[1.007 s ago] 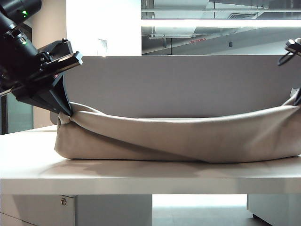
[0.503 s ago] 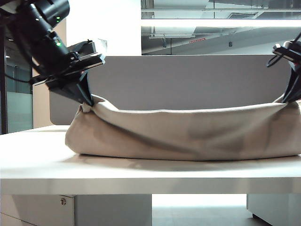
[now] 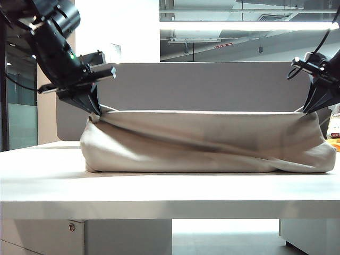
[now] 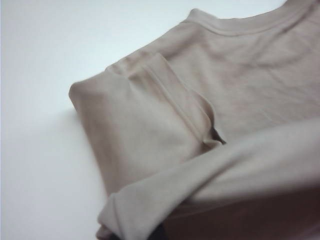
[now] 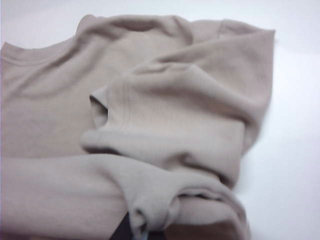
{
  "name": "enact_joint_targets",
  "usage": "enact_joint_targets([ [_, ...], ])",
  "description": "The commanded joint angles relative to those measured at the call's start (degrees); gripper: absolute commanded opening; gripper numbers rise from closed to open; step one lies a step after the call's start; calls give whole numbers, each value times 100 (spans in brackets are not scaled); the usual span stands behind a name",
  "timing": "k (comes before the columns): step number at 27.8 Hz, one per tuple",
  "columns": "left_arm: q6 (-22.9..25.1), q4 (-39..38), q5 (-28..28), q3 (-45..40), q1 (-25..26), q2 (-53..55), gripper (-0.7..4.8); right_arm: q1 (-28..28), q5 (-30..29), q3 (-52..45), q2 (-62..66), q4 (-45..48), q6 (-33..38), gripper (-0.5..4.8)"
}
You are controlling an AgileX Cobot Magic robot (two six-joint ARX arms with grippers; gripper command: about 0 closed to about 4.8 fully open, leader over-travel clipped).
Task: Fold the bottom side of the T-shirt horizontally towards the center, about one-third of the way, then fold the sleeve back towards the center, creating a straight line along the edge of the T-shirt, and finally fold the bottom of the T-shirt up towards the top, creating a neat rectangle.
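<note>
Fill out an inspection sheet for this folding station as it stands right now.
Surface: white table, bare in front of the garment.
Job's things: beige T-shirt lifted along one edge, hanging as a wide band, lower part resting on the table; the wrist views show sleeves and collar lying beneath.
Clutter: an orange-and-white item at the exterior view's right edge, too cut off to identify.
Grippers: left claw shut on the shirt's left corner; right claw shut on its right corner, both raised above the table.
Cables: black cable loops by the right arm.
Surroundings: grey partition behind the table, ceiling lights above.
</note>
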Motion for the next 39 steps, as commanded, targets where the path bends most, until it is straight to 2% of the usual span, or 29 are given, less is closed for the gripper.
enact_joint_targets([
  [1,98,-68,-15,352,50,238,-6,-4,17,389,260,63,-13,-5],
  [14,310,-262,-46,1513,48,1217,-6,-11,164,1582,1104,63,-13,-5],
  [22,420,-280,-240,1891,50,1488,-6,-11,190,1587,1239,343,-11,-5],
  [31,420,-188,-540,1891,83,1624,-2,22,162,1589,1449,496,-48,-3],
  [32,435,-188,-535,1891,83,1624,4,24,160,1589,1464,520,-57,9],
  [36,433,-77,-533,1891,83,1624,140,24,96,1589,1484,743,-52,191],
  [38,435,-31,-535,1891,83,1624,170,24,-20,1589,1484,857,-55,240],
  [39,433,7,-533,1891,83,1624,203,24,-90,1589,1484,929,-55,256],
])
